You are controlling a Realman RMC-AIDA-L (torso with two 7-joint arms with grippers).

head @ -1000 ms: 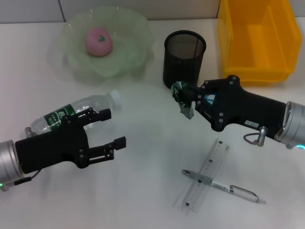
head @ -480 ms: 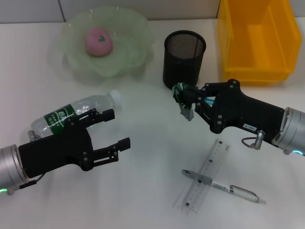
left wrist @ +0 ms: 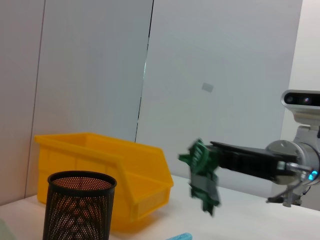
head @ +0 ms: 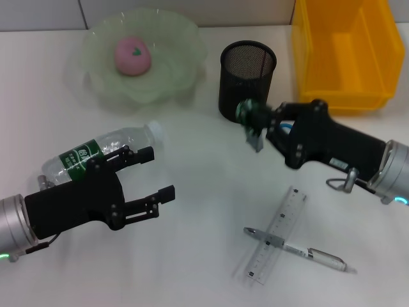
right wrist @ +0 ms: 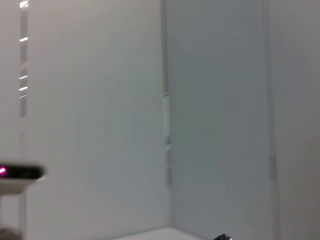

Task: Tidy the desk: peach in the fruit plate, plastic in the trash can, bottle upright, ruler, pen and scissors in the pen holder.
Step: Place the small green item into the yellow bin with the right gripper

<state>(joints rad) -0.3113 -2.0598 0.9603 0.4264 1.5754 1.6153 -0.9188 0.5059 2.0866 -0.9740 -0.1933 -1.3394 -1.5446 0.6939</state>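
- The right gripper has its fingers clamped on a crumpled green and grey piece of plastic, held above the white surface just in front of the black mesh pen holder; in the left wrist view the same plastic hangs from the arm's tip beside the pen holder.
- The left gripper hovers low, well in front of the pen holder and on the robot's left of it, its two black fingers spread wide with nothing between them.
- A clear plastic bottle with a green label lies on its side against the far side of the left gripper, cap pointing toward the pen holder.
- A pink peach sits in the pale green glass fruit plate, which stands on the robot's left of the pen holder.
- A yellow plastic bin stands on the robot's right of the pen holder.
- A clear ruler lies near the front edge, well in front of the pen holder, with a silver pen lying across it.
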